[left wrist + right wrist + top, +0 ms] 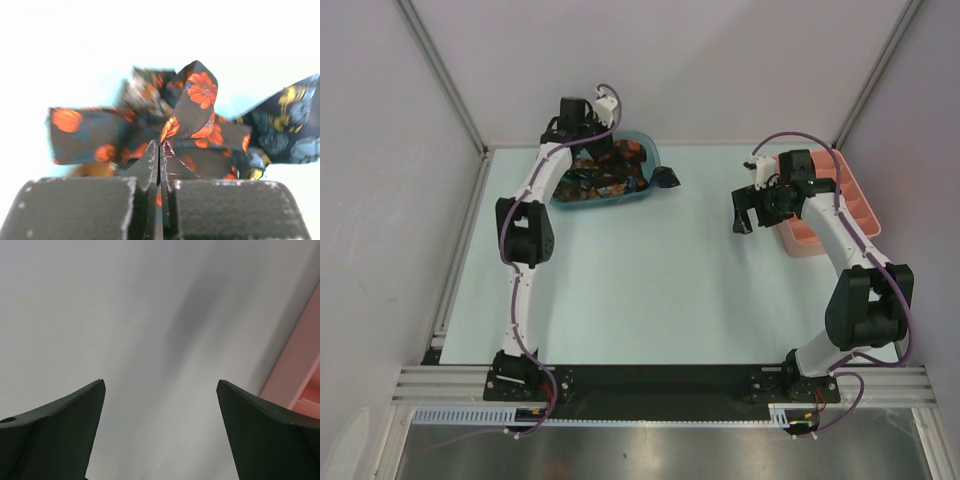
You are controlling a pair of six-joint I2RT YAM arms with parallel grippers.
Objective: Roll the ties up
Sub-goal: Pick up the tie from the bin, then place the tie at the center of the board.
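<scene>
The ties (615, 168) were found heaped in the blue bin (620, 201) at the far left, a fold of one pinched at the tips of the closed left gripper (160, 147), while the right gripper (160, 390), spread wide and empty, was held well apart by the pink tray (817, 243).

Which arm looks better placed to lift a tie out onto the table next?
Left: the left pincer is over the blue basket, closed on a fold of a tie. The right pincer hangs open and empty beside the pink tray, across the table from that basket.
</scene>
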